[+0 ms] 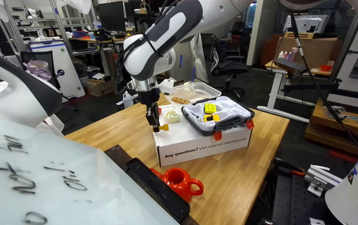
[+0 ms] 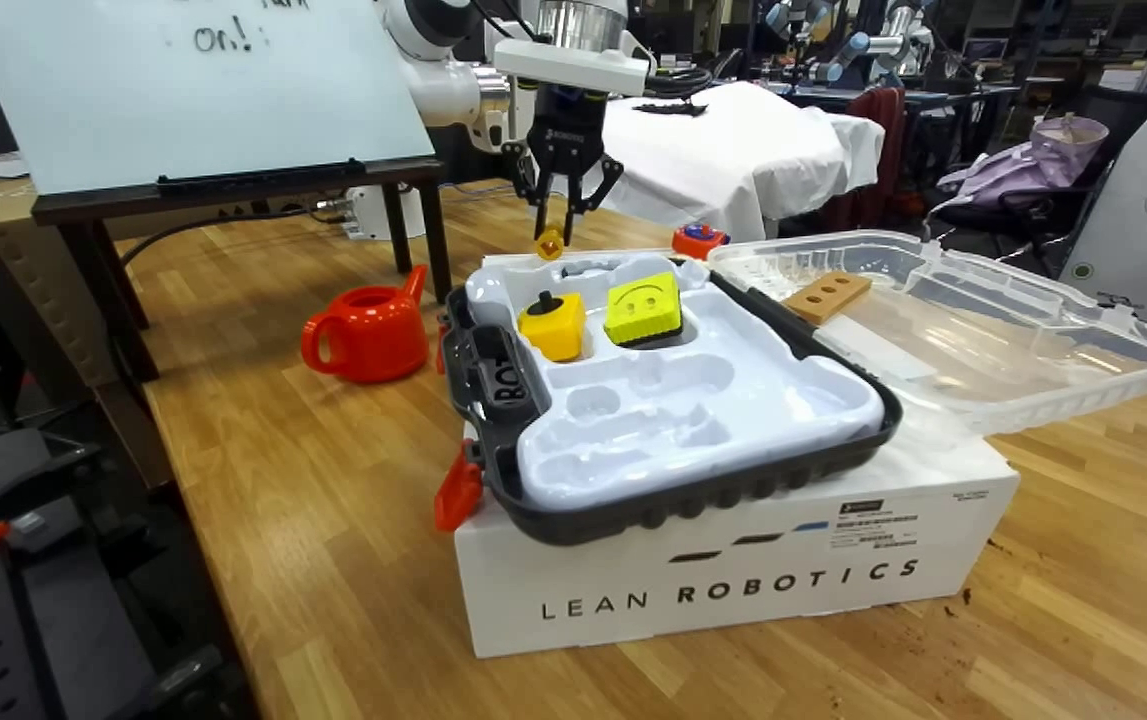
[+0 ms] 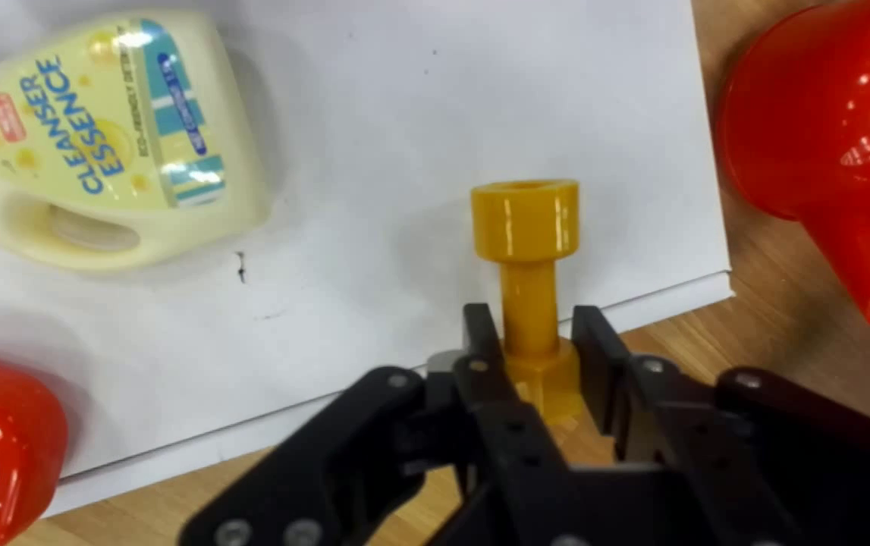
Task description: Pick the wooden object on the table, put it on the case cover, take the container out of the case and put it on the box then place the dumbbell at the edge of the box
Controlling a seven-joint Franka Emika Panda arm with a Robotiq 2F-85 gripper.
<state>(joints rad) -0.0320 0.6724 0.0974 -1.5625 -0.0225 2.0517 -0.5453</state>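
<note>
In an exterior view the gripper hangs at the end of the box that faces the far edge of the table, well inside the table's left edge. The dumbbell sits at its lower end and shows nearly end-on, so its long axis seems to run roughly alongside that left edge. The case cover lies open toward the table's right side with the wooden block on it; I judge that setting the dumbbell down is the step in hand.

In an exterior view the arm comes down at the box's left end. The dumbbell is level and points from the gripper over the box top, roughly toward the table's right-hand corner.

In the wrist view no table edge or corner shows, only wood. The fingers pinch the dumbbell by its nearer head, one on each side. Its stem and free head reach away from the gripper over the white top, a little off square across the box's edge; the red teapot stands off to the right. Whether the dumbbell touches the box I cannot tell. The coming move, I think, turns on that crossing: the pinched head looks to be at or past the edge, so a small shift inward along the dumbbell's length seems safer than letting go here.
</note>
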